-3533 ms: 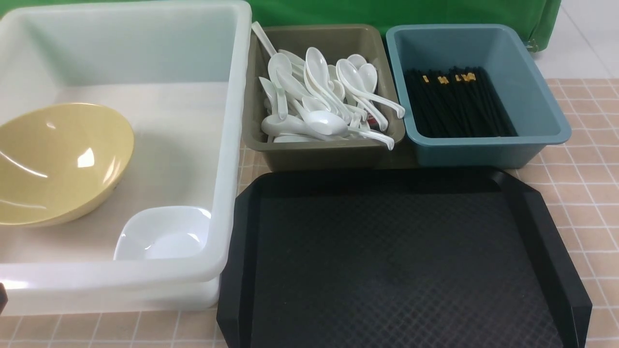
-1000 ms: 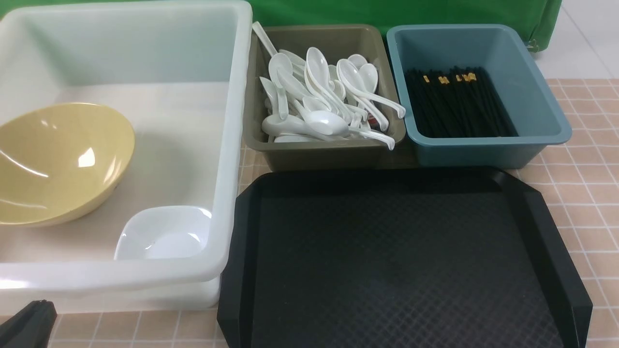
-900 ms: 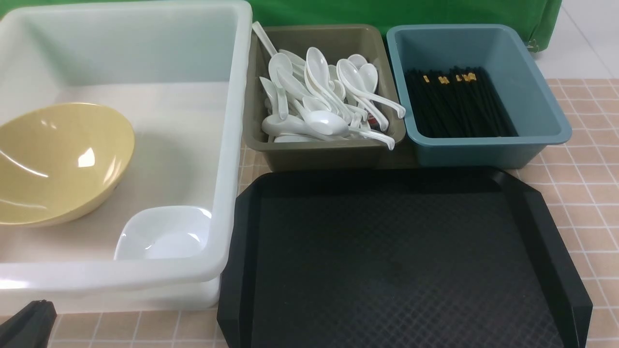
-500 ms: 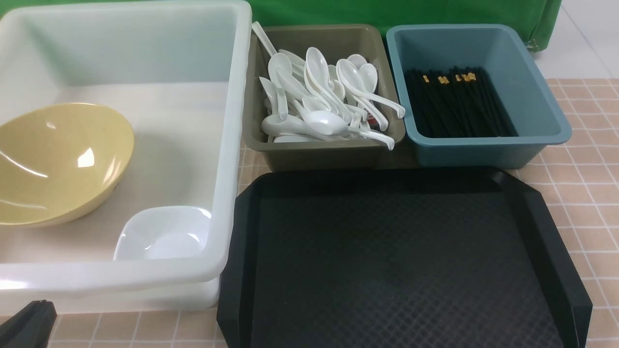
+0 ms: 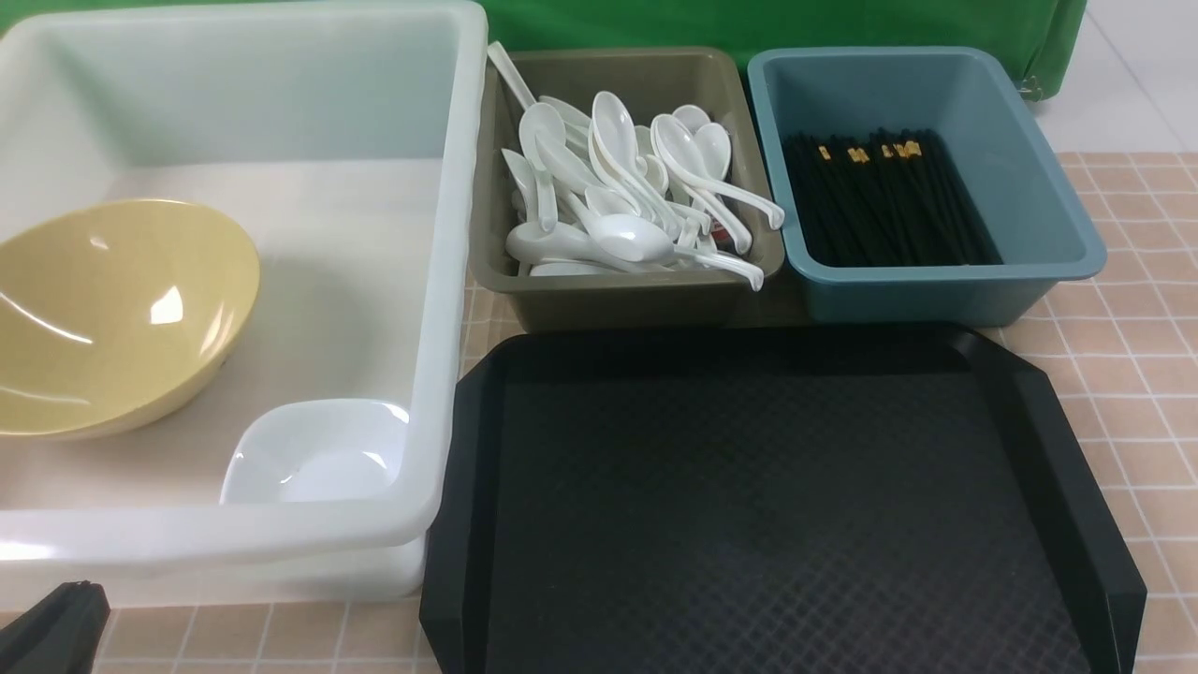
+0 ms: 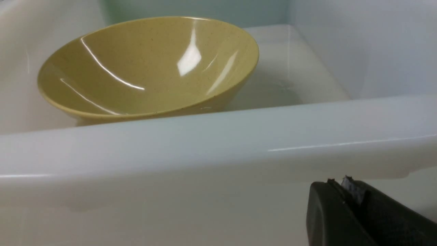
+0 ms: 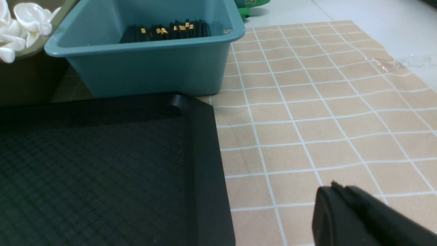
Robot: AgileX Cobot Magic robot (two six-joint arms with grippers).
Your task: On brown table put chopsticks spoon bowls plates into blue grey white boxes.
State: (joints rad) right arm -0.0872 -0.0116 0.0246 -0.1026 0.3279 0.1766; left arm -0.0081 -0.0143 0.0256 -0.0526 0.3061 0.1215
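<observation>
Pale grid lines ran all across the tan-pink worktop (image 5: 1114, 374), and its far edge gave onto a white surface (image 5: 1132, 75), with green material (image 5: 749, 23) behind the boxes. The black tray (image 5: 749, 505) sat flat, its far edge just in front of the grey box (image 5: 608, 304) and the blue box (image 5: 917, 295).

And there were the chopsticks (image 5: 880, 206), all in the blue box! They lay side by side, gold-banded ends toward its far edge, long axes running from there toward its near edge, slanting a touch to the right.

Next door, the spoons (image 5: 636, 239) made a real tangle in the grey box, pointing every which way; two handles poked over the rim by its near right corner.

Over on the left, the white box (image 5: 430, 309) had the bowl (image 5: 131, 309) tilted against its left side, round, so no long axis to call. The plate (image 5: 318, 454) sat at its near right corner, hollow side up, its wider run going left to right.

The left fingers (image 6: 324, 212) were shut with nothing between them, just outside the white box. The right fingers (image 7: 331, 215), shut and empty too, hung over the worktop, to the right of the tray.
</observation>
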